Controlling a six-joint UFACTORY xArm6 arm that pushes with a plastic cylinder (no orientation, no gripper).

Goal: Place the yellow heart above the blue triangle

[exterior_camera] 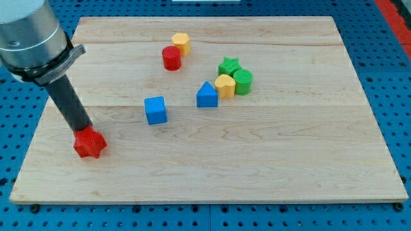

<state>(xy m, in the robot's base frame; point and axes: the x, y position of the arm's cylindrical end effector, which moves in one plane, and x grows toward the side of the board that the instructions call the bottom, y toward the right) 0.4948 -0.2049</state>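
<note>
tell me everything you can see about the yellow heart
The yellow heart is a small, solid-looking block with a matte, finely ridged surface, lying flat on the wooden board, right of centre. It sits in a tight cluster: the blue triangle is against its left side, the green cylinder against its right, and the green star just above it toward the view's top. My tip is far off at the view's left, at the red star.

Robotics lab bench, blue pegboard surface (385, 77), wooden board (257, 167), robot arm (32, 38)
</note>
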